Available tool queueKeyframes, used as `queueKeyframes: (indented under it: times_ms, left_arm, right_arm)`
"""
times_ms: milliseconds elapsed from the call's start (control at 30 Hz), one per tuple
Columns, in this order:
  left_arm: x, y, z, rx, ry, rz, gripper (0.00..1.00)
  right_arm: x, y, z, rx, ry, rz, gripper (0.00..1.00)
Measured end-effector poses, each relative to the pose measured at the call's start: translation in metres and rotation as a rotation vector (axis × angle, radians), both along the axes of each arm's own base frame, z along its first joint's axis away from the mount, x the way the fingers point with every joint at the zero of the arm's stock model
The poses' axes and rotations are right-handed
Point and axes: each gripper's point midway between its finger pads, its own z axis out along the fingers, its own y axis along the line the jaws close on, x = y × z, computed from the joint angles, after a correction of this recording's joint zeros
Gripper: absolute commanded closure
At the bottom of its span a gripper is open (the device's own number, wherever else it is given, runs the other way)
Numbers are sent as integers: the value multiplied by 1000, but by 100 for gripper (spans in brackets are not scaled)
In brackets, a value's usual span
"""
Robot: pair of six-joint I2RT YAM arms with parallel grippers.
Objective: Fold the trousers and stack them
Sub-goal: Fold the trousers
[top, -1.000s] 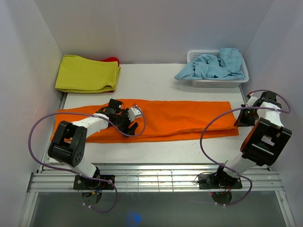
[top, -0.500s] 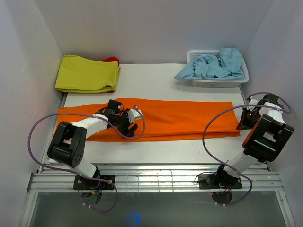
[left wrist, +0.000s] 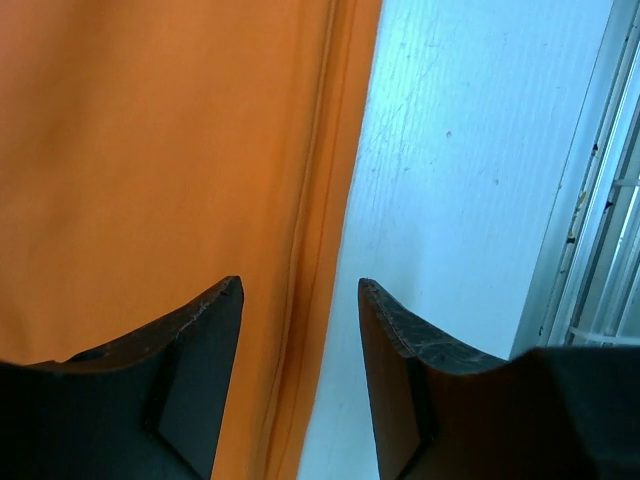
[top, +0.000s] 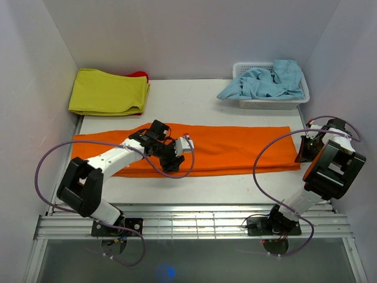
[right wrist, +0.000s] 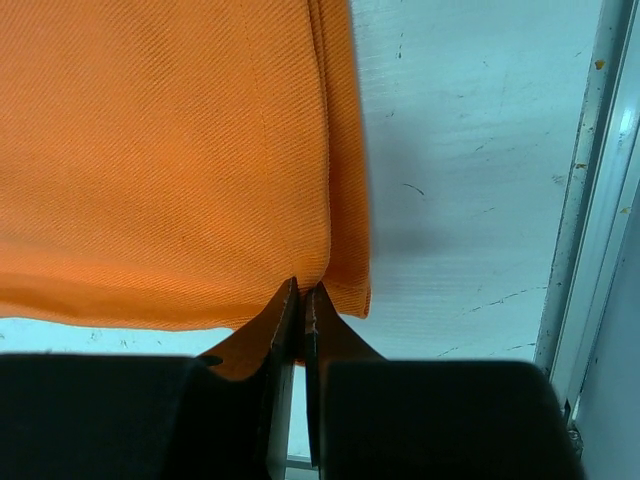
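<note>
The orange trousers (top: 235, 147) lie folded lengthwise as a long flat strip across the table. My left gripper (top: 174, 164) is open and empty over the strip's near edge, left of the middle. In the left wrist view its jaws straddle the trousers' folded edge (left wrist: 320, 200), one finger over cloth, one over bare table. My right gripper (top: 301, 154) is at the strip's right end, shut on the trousers' near right corner (right wrist: 335, 270). The cloth hem is pinched between the fingertips (right wrist: 285, 310).
A folded yellow-green cloth (top: 107, 92) lies at the back left with a bit of red cloth (top: 139, 75) behind it. A white basket (top: 294, 103) at the back right holds a light blue garment (top: 265, 82). Metal rails (top: 194, 221) run along the near table edge.
My left gripper has slid right along the trousers' near edge, from about the left third toward the middle. My right gripper has stayed at the right end, settling slightly lower.
</note>
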Motion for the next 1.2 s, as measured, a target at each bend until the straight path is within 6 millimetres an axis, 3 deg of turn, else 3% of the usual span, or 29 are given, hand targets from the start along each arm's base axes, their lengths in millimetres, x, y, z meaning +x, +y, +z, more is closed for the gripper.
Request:
queueKeyframes:
  times_ms: [233, 367, 567, 633, 900, 1033, 1200]
  left_arm:
    - [-24, -38, -49, 111, 59, -89, 46]
    - [-26, -48, -64, 152, 37, -91, 49]
    - [-13, -51, -58, 147, -24, -59, 51]
    - [-10, -52, -48, 131, -46, -55, 57]
    - [-13, -58, -13, 48, -104, -91, 56]
    - [-11, -57, -18, 62, -109, -103, 53]
    - [-10, -52, -41, 120, -86, -112, 57]
  right_arm:
    - [4, -1, 8, 4, -10, 5, 92]
    - [7, -2, 13, 2, -17, 6, 92]
    - [9, -2, 18, 8, -22, 11, 92]
    - [9, -2, 19, 9, -23, 11, 92]
    - [8, -1, 19, 10, -18, 19, 92]
    - [8, -1, 19, 9, -18, 23, 92]
    - [9, -2, 21, 5, -21, 28, 92]
